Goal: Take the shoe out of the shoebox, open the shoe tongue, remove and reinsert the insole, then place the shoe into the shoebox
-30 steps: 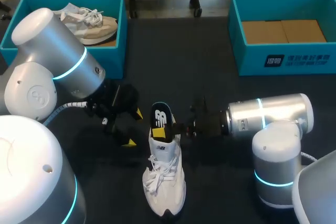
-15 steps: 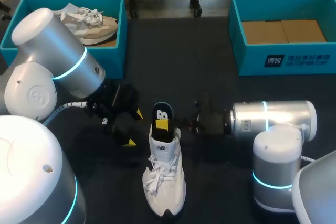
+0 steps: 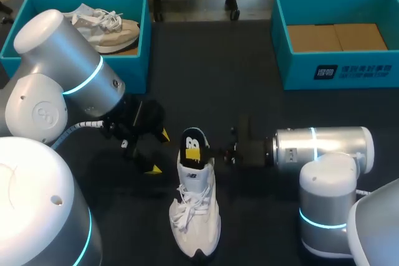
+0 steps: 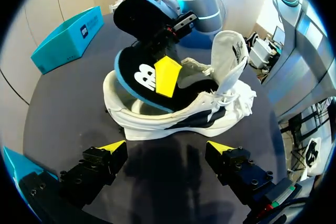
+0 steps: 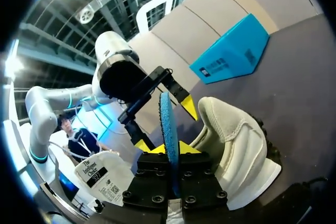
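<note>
A white shoe (image 3: 194,213) lies on the dark table, toe toward the front edge, its tongue (image 4: 231,56) lifted. A black insole with a blue rim (image 3: 193,144) rises out of the heel opening. My right gripper (image 3: 215,152) is shut on the insole's upper end. In the right wrist view the insole (image 5: 168,124) stands edge-on between the right gripper (image 5: 171,150) and its yellow tips, with the shoe (image 5: 236,150) beside it. My left gripper (image 3: 156,152) hangs open just left of the heel. In its own view the left gripper (image 4: 167,146) frames the shoe (image 4: 173,111) and the insole (image 4: 144,77) without touching them.
A teal shoebox (image 3: 134,60) at the back left holds a second, beige shoe (image 3: 106,26). Another teal shoebox (image 3: 293,73) at the back right shows only its cardboard floor. Dark table lies bare between the two boxes.
The right gripper's fingers have closed onto the insole, and the right arm has drawn back a little to the right. The insole stands slightly lower. The left arm has not moved.
</note>
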Action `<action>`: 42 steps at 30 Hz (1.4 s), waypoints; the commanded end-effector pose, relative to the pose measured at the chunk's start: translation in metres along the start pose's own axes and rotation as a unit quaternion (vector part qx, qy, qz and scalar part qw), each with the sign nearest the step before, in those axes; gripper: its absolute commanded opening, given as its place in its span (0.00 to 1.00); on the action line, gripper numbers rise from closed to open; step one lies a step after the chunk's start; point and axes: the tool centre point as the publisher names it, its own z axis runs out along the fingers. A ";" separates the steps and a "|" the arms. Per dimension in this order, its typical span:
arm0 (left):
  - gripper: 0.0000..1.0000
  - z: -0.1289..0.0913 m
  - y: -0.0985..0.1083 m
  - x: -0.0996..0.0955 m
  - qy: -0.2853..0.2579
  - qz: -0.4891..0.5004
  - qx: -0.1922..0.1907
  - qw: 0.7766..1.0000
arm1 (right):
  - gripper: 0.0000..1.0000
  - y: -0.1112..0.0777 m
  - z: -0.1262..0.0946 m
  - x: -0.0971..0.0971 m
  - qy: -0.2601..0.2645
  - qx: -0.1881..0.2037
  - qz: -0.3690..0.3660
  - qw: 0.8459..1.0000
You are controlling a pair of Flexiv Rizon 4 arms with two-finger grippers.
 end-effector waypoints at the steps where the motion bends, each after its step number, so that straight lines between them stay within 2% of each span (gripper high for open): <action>1: 1.00 0.000 0.001 0.002 -0.002 0.001 0.001 1.000 | 0.00 -0.009 0.002 0.006 -0.013 0.019 0.011 1.000; 6: 1.00 0.000 0.001 0.002 -0.002 0.001 0.001 1.000 | 0.00 -0.015 0.003 0.008 -0.025 0.046 0.017 0.999; 9: 1.00 0.000 0.001 0.002 -0.002 0.001 0.001 1.000 | 0.00 -0.015 0.004 0.009 -0.024 0.046 0.012 0.999; 13: 1.00 0.000 0.001 0.002 -0.002 0.001 0.001 1.000 | 0.39 -0.008 0.004 0.013 -0.022 0.037 -0.007 0.999; 16: 1.00 0.000 0.001 0.002 -0.002 0.001 0.001 1.000 | 0.43 -0.002 0.003 0.013 -0.023 0.032 -0.015 0.999; 22: 1.00 0.000 0.001 0.002 -0.002 0.001 0.001 1.000 | 0.42 0.007 0.004 0.014 -0.027 0.021 -0.029 0.999; 30: 1.00 0.000 0.001 0.002 -0.002 0.001 0.001 1.000 | 0.39 0.013 -0.004 0.010 -0.033 -0.017 -0.038 0.999; 33: 1.00 0.000 0.001 0.002 -0.002 0.001 0.001 1.000 | 0.31 0.014 -0.006 0.007 -0.035 -0.026 -0.036 0.998; 34: 1.00 0.000 0.001 0.002 -0.002 0.001 0.001 1.000 | 0.23 0.015 -0.006 0.006 -0.038 -0.030 -0.034 0.998; 35: 1.00 0.000 0.001 0.002 -0.002 0.001 0.001 1.000 | 0.01 0.015 -0.007 0.004 -0.040 -0.034 -0.030 0.998; 42: 1.00 0.000 0.001 0.002 -0.002 0.001 0.001 1.000 | 0.00 0.011 -0.005 -0.008 -0.048 -0.028 0.007 0.998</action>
